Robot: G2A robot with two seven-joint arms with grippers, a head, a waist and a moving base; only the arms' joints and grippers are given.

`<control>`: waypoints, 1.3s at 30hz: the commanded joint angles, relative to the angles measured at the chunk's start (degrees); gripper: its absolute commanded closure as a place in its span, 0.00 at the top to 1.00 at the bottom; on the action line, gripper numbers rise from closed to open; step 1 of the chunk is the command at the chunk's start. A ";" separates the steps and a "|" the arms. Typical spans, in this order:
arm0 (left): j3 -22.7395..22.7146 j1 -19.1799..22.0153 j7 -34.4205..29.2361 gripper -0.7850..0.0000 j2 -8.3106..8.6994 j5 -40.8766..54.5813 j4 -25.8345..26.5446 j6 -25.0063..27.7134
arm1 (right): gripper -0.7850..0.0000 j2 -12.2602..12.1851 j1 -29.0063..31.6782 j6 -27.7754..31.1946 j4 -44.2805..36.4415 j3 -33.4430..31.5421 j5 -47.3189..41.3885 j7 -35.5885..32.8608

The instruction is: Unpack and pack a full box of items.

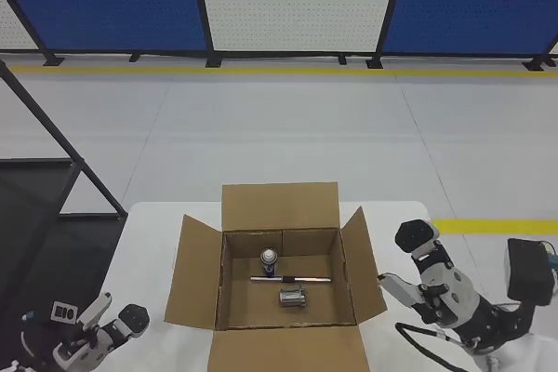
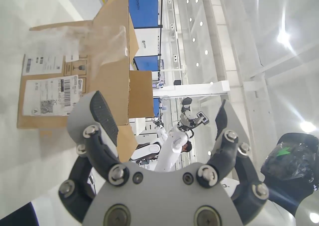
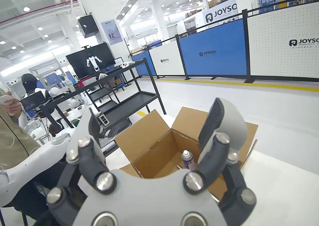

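**Top view.** An open cardboard box point(image 1: 194, 279) stands in the middle of a white table point(image 1: 149, 242), all four flaps point(image 1: 365, 260) folded outward.

- Spray can point(image 1: 270, 258): upright inside the box near the far wall, long axis vertical, cap facing up.
- Thin rod point(image 1: 291, 277): lies flat just in front of the can, long axis running side to side, parallel to the far and near walls.
- Small metal piece point(image 1: 293, 298): rests nearer the near wall, apart from the rod. Which way it points cannot be told.
- Left gripper point(image 1: 116, 316): at the table's near left corner, well apart from the box, fingers spread and holding nothing.
- Right gripper point(image 1: 400, 258): just beside the right-hand flap, also spread and empty. That flap lies between it and the box opening.
- Surroundings: a black cart point(image 1: 28, 214) stands on the floor to the left, and blue and white partition panels point(image 1: 298, 23) line the far side.

**Left wrist view.** The left gripper point(image 2: 162, 107) has its two padded fingers point(image 2: 103, 114) wide apart with nothing between them. Beyond them is an outer wall of the box point(image 2: 109, 79), which bears printed labels point(image 2: 47, 97). The wall and flaps hide the contents.

**Right wrist view.** The right gripper point(image 3: 154, 112) is spread above the table point(image 3: 274, 174) and aimed over the box point(image 3: 149, 142). The spray can point(image 3: 186, 159) stands upright against an inner wall, cap up, partly hidden by one finger point(image 3: 219, 122). Behind the box stand the cart point(image 3: 139, 97) and the partition panels point(image 3: 211, 55).
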State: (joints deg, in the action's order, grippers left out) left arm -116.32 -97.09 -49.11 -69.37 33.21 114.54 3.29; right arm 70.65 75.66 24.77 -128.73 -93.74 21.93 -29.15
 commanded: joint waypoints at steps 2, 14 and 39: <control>0.38 0.03 0.05 1.00 -0.03 0.79 0.33 0.01 | 1.00 -0.28 -1.66 -3.77 2.57 0.70 -8.40 -4.63; 1.37 3.05 -6.32 1.00 1.22 3.65 -1.34 -9.10 | 1.00 -1.64 -9.18 -28.34 10.68 -3.35 -18.00 -14.83; 3.12 4.34 -2.57 1.00 1.84 3.37 -1.75 -9.35 | 1.00 -3.82 -18.03 -42.22 22.40 1.06 -23.73 -36.05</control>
State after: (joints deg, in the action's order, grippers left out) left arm -113.30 -92.82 -51.74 -67.58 36.57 112.81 -6.05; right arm 66.88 57.81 -17.94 -106.52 -93.05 -0.42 -64.44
